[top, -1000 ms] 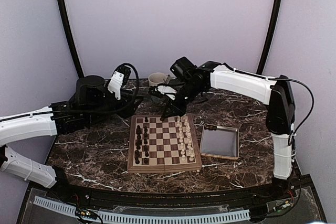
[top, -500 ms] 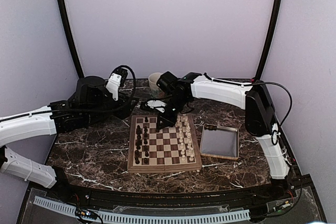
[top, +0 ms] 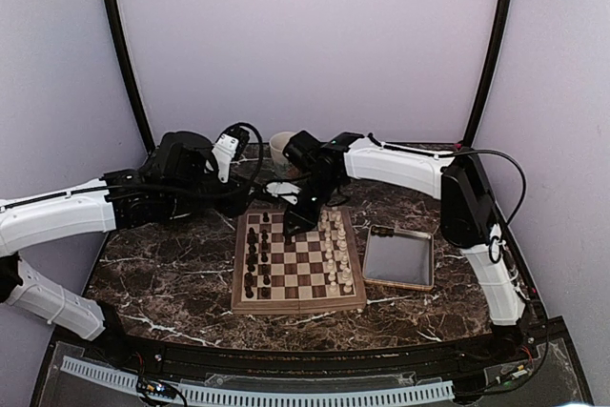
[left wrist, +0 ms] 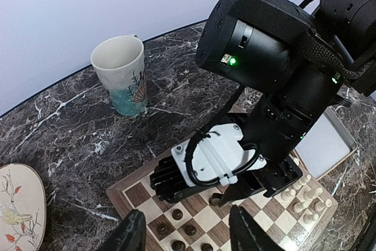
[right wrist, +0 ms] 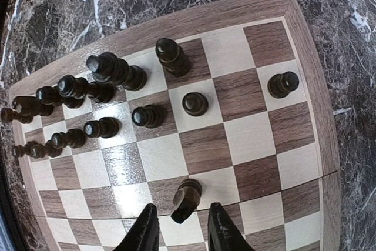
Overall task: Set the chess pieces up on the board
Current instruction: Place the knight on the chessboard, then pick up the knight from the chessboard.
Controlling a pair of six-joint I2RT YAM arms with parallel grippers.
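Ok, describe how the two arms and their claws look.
The left arm and right arm have white shells, bulky black joints and looping black cables. The left claw and right claw have black fingers; green lights glow on the right wrist.

Dark brown chess pieces [right wrist: 194, 103] dot a brown-checkered board [right wrist: 252, 139] on a white-veined dark marble table [top: 172, 274].

A tilted piece [right wrist: 186, 198] stands between the right jaws. Just ahead lie bare squares up to the near pawn [right wrist: 194, 103]. Ahead-left, dark chessmen [right wrist: 88, 89] crowd the board [right wrist: 252, 138]; ahead-right stands only a lone pawn [right wrist: 283, 84]. Straight ahead of the left jaws the right arm [left wrist: 264, 57] blocks passage; the mug [left wrist: 120, 74] stands beyond, left.
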